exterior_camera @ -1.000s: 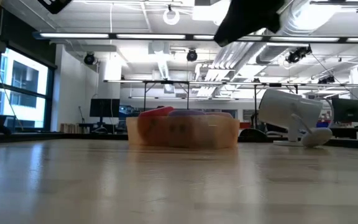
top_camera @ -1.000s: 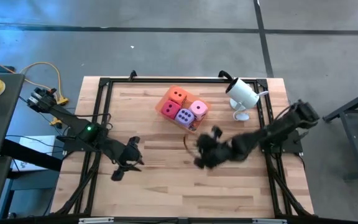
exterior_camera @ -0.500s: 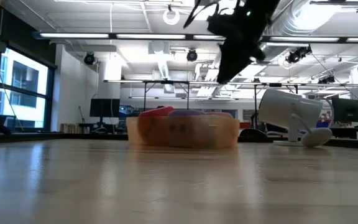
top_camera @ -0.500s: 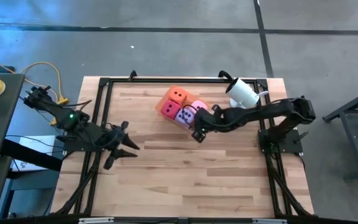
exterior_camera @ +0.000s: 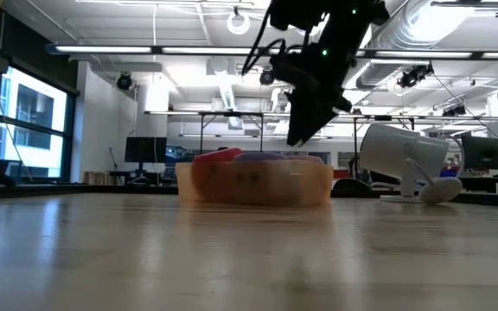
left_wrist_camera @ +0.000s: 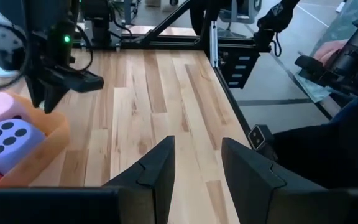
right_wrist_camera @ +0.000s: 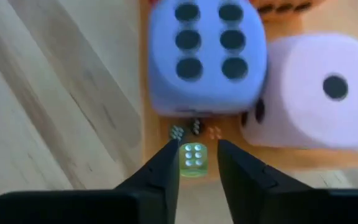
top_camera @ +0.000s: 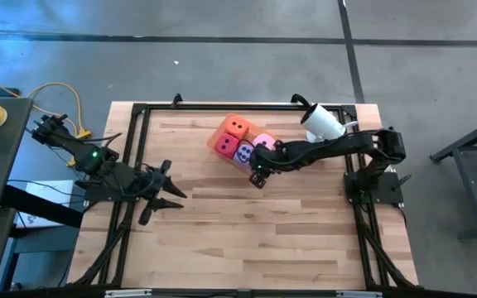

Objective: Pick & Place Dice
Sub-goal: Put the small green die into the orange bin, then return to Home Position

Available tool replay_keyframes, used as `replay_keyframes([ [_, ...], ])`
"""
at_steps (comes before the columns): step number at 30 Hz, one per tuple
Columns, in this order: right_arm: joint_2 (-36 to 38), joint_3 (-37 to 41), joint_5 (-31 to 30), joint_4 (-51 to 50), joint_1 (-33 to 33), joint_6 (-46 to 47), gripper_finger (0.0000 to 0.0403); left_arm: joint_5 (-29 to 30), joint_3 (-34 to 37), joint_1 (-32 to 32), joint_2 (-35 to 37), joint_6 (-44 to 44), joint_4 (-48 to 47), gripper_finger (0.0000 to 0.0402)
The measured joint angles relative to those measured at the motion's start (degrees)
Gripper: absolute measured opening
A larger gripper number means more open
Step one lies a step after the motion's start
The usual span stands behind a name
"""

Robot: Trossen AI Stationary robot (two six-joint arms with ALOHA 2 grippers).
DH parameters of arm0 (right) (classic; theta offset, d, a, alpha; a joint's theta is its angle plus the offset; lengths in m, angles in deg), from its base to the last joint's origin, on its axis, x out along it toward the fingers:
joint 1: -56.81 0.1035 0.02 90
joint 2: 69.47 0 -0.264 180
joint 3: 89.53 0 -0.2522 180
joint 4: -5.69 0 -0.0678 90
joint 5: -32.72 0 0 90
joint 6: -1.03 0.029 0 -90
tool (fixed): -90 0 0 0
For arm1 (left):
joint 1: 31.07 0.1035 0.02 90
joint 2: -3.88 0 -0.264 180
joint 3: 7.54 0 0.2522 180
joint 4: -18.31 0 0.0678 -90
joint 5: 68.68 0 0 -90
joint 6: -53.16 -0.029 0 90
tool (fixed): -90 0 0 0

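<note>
A translucent orange tray (top_camera: 214, 137) at the table's far middle holds an orange die (top_camera: 237, 127), a red-magenta die (top_camera: 224, 146), a purple die (right_wrist_camera: 207, 56) and a light pink die (right_wrist_camera: 319, 93). Three tiny dice (right_wrist_camera: 195, 129) lie on the tray's floor. My right gripper (right_wrist_camera: 197, 149) hangs over the tray's near right corner, opening around a small green translucent die (right_wrist_camera: 193, 159); it also shows in the high view (top_camera: 257, 174). My left gripper (top_camera: 168, 186) waits open and empty at the table's left, as the left wrist view (left_wrist_camera: 197, 146) shows. My right gripper has the small green die loose between its two parted fingers, close to their free ends. The fingers slant down from the table's right side. The die is clear above the tray's floor, beside the purple die.
A white cylinder-shaped device on a stand (top_camera: 321, 126) sits at the far right, close to my right arm. A black frame (top_camera: 139, 112) runs round the table's edge. Bare wood (top_camera: 247, 232) lies across the table's middle and near half.
My right gripper has swung from over the bare wood right of the middle toward the table's far left, to the tray's near corner, and has come down toward it. My left gripper has drawn back a little toward the table's left and far side, then kept still.
</note>
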Motion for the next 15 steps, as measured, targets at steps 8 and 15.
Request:
replay_keyframes([
  [8, -2.21, 0.14, -3.69, 1.33, -0.52, -0.08, 0.0150, -0.20, 0.02, 0.00, -1.16, -0.02, -0.24, 0.0127],
  [15, -1.74, 0.13, -6.16, 2.82, -0.18, -2.42, 0.0223, -0.20, 0.07, 0.00, -2.35, -0.02, -0.45, 0.0127],
])
